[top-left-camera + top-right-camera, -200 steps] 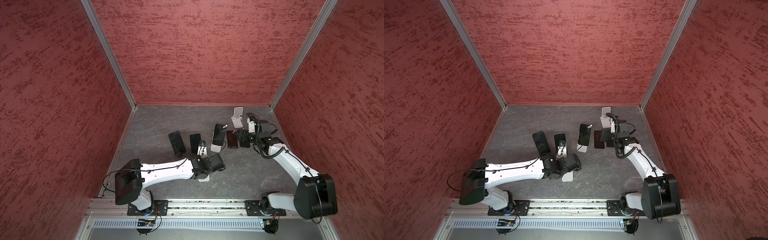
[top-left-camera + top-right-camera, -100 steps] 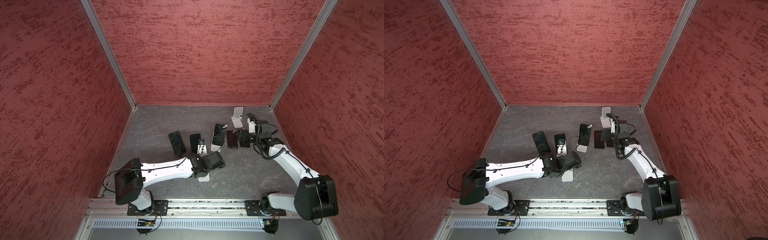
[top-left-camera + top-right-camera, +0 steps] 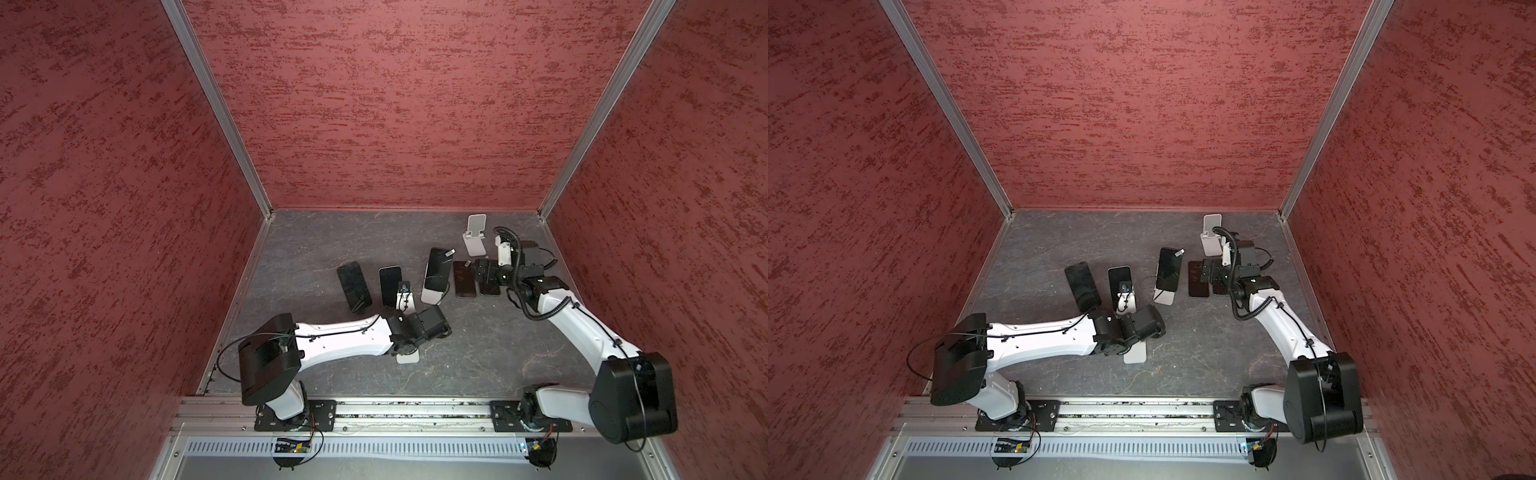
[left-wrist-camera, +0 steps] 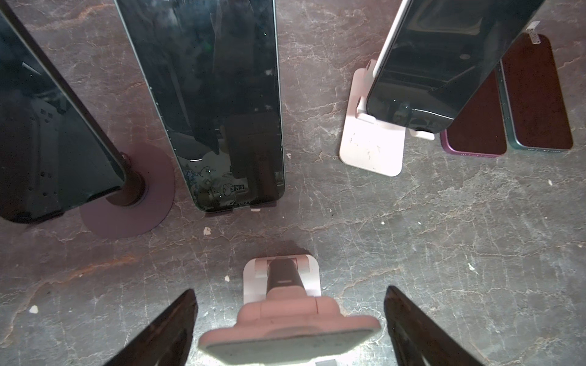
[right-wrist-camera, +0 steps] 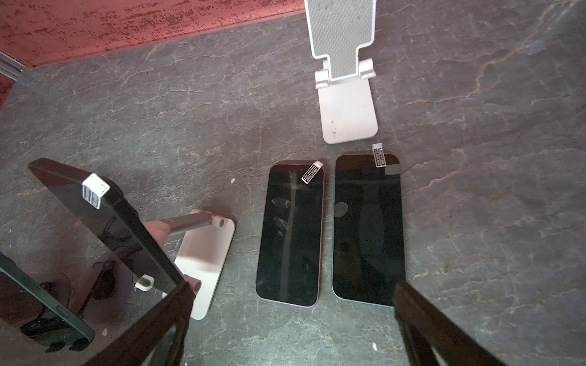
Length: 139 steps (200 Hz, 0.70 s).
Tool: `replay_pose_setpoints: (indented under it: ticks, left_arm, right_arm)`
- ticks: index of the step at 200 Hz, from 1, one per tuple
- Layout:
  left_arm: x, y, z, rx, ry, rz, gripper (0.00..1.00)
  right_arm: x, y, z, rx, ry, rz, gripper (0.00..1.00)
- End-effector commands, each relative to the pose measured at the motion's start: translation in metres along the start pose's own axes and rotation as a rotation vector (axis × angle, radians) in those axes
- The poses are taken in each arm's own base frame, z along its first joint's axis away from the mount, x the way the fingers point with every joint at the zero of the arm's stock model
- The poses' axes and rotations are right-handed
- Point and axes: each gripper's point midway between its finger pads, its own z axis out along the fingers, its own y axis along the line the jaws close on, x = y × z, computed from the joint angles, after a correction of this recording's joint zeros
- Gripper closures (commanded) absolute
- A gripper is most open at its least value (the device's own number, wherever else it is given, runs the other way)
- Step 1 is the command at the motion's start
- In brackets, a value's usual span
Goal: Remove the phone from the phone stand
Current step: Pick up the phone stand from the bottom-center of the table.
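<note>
Phone on round base [image 3: 354, 286]: leaning on its disc-footed stand [image 4: 142, 218] at ten o'clock from the left gripper [image 4: 289, 291], twelve being the back wall [image 3: 395, 104] in a top view; nothing is touching it, so it is counting as not yet removed.
Middle phone [image 3: 389, 279]: standing tilted at eleven o'clock, whatever is propping it hiding behind it; also waiting, by my reading.
Vacant pink stand [image 4: 285, 317]: sitting directly beneath the left gripper and carrying no phone.
Left gripper: hanging low, jaws parted and straddling that stand's head plate; slim gaps are showing either side, so it is grasping nothing I can make out.
Propped phone [image 3: 437, 270]: resting on a pale stand [image 4: 371, 149] at one o'clock, between the two grippers; looking like the likeliest next lift.
Purple-rimmed phone [image 4: 478, 126] and teal-rimmed phone [image 4: 539, 101]: lying flat on the floor [image 3: 478, 353], side by side at two o'clock, off any stand; two of five are appearing done, three remaining.
Bare white stand [image 5: 347, 107]: standing at one o'clock near the back wall, just beyond the flat pair, holding nothing.
Right gripper [image 5: 293, 285]: hovering over the flat pair, jaws spread wide and empty; one finger [image 5: 152, 329] is crossing in front of the propped phone's lower corner in the right wrist view, contact not showing clearly.
</note>
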Motion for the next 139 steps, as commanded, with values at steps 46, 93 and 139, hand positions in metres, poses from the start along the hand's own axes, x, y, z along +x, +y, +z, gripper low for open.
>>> replay_pose_setpoints:
  ticks: [46,93,139]
  left_arm:
    - [0.007,0.0025,0.0117,-0.018,0.025,-0.01,0.2]
    - [0.0096,0.0024,0.0152,-0.021,0.033,-0.008,0.27]
    - [0.0108,0.0027,0.0159,-0.018,0.033,-0.008,0.35]
  right_arm:
    - [-0.0039,0.005,-0.0012,-0.022,-0.021,0.002,0.01]
    - [-0.0038,0.006,-0.0014,-0.026,-0.021,-0.001,0.01]
    - [-0.0032,0.0054,-0.0019,-0.024,-0.02,-0.002,0.01]
